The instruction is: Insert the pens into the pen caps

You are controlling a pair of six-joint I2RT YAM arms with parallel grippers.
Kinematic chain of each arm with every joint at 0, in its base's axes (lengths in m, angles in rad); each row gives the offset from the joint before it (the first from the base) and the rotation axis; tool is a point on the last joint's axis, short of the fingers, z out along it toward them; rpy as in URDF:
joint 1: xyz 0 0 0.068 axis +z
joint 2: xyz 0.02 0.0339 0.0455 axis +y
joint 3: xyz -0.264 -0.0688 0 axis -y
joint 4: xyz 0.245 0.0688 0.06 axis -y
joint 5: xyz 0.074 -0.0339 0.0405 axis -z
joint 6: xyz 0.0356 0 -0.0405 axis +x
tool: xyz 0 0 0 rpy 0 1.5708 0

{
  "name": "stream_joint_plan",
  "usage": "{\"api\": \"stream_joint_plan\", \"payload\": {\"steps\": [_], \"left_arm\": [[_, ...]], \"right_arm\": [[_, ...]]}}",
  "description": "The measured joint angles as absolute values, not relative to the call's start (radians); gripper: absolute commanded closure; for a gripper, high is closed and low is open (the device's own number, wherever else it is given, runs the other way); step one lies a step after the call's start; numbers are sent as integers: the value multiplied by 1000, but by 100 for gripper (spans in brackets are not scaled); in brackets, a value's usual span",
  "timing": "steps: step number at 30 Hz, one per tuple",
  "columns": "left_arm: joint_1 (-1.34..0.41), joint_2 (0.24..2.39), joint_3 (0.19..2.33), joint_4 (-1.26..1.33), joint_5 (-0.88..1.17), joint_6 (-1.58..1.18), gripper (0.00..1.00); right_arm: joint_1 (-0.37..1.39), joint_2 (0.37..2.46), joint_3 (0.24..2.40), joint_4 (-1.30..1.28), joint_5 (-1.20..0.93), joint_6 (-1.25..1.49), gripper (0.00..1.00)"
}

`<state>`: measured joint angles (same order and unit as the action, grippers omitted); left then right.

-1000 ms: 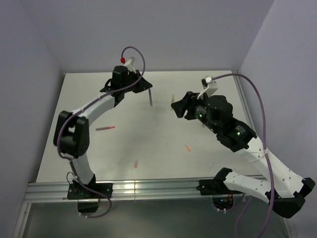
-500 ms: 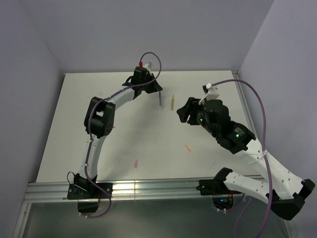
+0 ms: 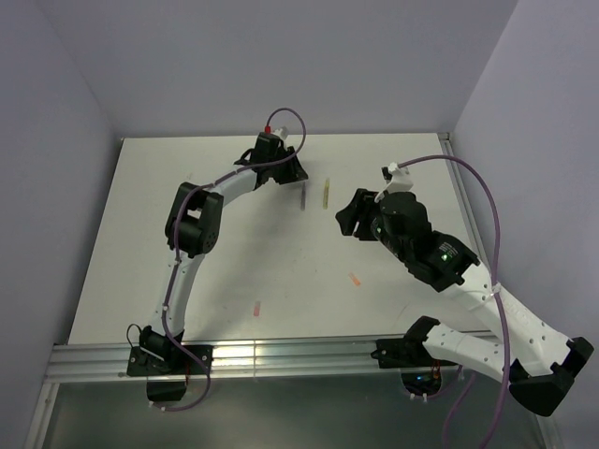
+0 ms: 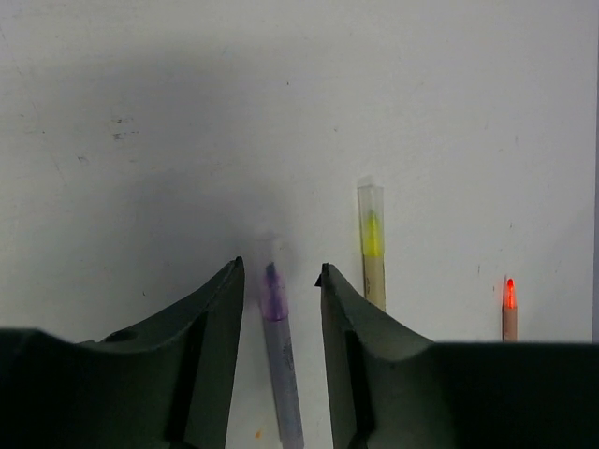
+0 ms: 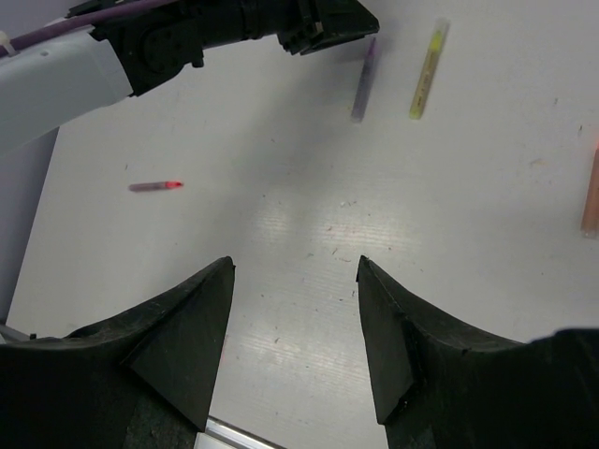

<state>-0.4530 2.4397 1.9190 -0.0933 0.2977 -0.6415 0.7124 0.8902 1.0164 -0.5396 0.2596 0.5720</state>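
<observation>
My left gripper (image 4: 278, 267) is open at the back middle of the table (image 3: 140, 234). The grey-purple pen (image 4: 279, 365) lies flat between its fingers with a gap on each side, and a pale cap seems to cover its purple tip. To its right lie the yellow pen (image 4: 372, 248) and an orange-red pen (image 4: 509, 309). From above, the purple pen (image 3: 304, 196) and yellow pen (image 3: 325, 194) lie side by side. My right gripper (image 5: 295, 267) hovers open and empty, right of them. A pink-red pen (image 5: 155, 186) lies far left.
An orange cap (image 3: 355, 279) and a pink cap (image 3: 256, 307) lie on the near half of the table. The left arm's elbow (image 3: 192, 220) arches over the table's left middle. Purple walls close in the back and both sides. A metal rail (image 3: 281, 355) runs along the near edge.
The left arm swung right from the back left, carrying the purple pen. Its gripper then opened and left the pen lying beside the yellow one. The right gripper shifted slightly.
</observation>
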Motion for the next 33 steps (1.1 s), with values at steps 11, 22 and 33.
{"api": "stream_joint_plan", "payload": {"steps": [11, 22, 33], "left_arm": [[-444, 2431, 1871, -55, 308, -646, 53], [-373, 1916, 1402, 11, 176, -694, 57], [-376, 1723, 1347, -379, -203, -471, 47]], "right_arm": [[712, 894, 1013, -542, 274, 580, 38], [712, 916, 1000, -539, 278, 581, 38], [699, 990, 1000, -476, 222, 537, 37]]}}
